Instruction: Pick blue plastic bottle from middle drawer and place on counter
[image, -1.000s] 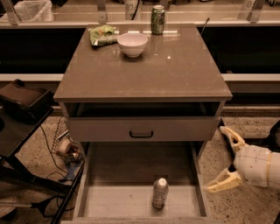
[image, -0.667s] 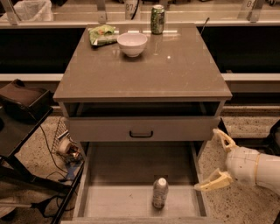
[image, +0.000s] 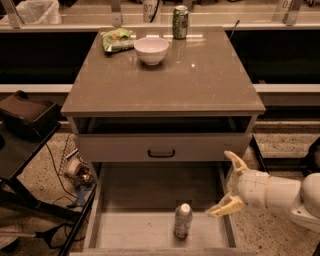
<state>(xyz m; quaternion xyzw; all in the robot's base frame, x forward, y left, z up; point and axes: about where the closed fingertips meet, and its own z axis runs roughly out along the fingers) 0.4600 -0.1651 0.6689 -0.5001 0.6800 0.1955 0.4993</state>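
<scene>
The blue plastic bottle (image: 183, 220) stands upright near the front of the open middle drawer (image: 150, 232), white cap up. My gripper (image: 227, 183) comes in from the right, over the drawer's right wall, with its two pale fingers spread open and empty. It is a short way right of the bottle and not touching it. The counter (image: 165, 80) is the glossy grey-brown top of the cabinet above.
On the counter's far part stand a white bowl (image: 151, 50), a green chip bag (image: 116, 39) and a green soda can (image: 180, 21). A closed drawer front with a black handle (image: 161, 153) sits above the open drawer. A dark side table (image: 20, 145) and cables are at left.
My gripper has moved left from beside the cabinet toward the drawer and the bottle, staying open. The bottle has not moved.
</scene>
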